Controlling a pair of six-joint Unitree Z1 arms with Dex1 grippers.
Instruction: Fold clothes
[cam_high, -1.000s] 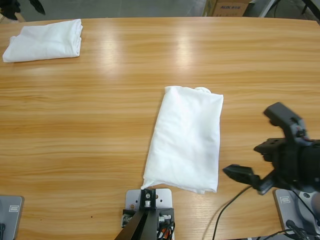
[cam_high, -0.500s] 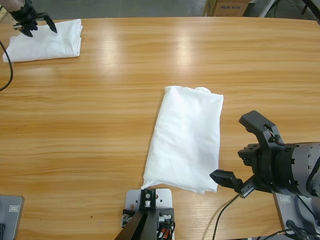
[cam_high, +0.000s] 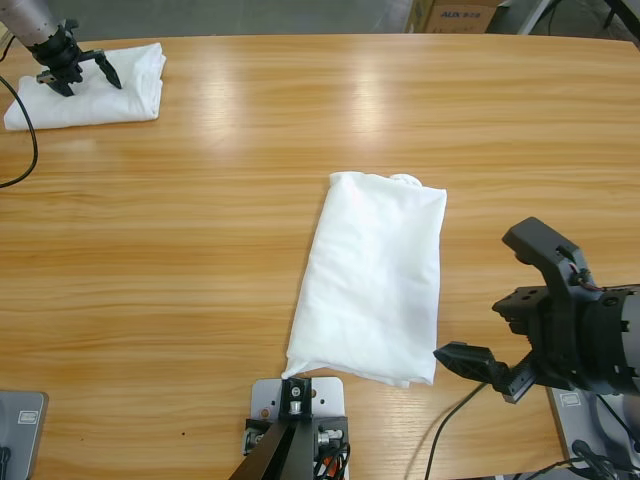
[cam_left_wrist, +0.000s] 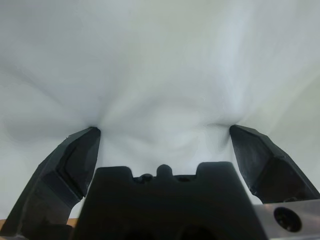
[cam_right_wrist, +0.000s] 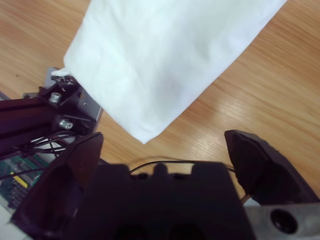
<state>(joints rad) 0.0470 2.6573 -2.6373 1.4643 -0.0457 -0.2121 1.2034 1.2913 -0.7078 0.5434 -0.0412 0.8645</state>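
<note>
Pressing my left gripper (cam_high: 82, 72), jaws spread wide, into floppy T-shirt (cam_high: 90, 85) at the table's (cam_high: 200, 250) far-left corner; right gripper (cam_high: 505, 305) also open beside the near-edge shirt (cam_high: 375, 280). I'd pinch hems.

Folded shirt (cam_high: 372, 282) mid-table; second shirt (cam_high: 90, 85) far-left corner under left claw (cam_high: 80, 72)

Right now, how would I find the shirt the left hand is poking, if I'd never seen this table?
Start at the long wooden table and go to its far left corner. The smaller folded white T-shirt lies there, with the left hand pressing into it, jaws spread. The other white T-shirt is longer, lies mid-table near the front edge, and nothing touches it.
</note>
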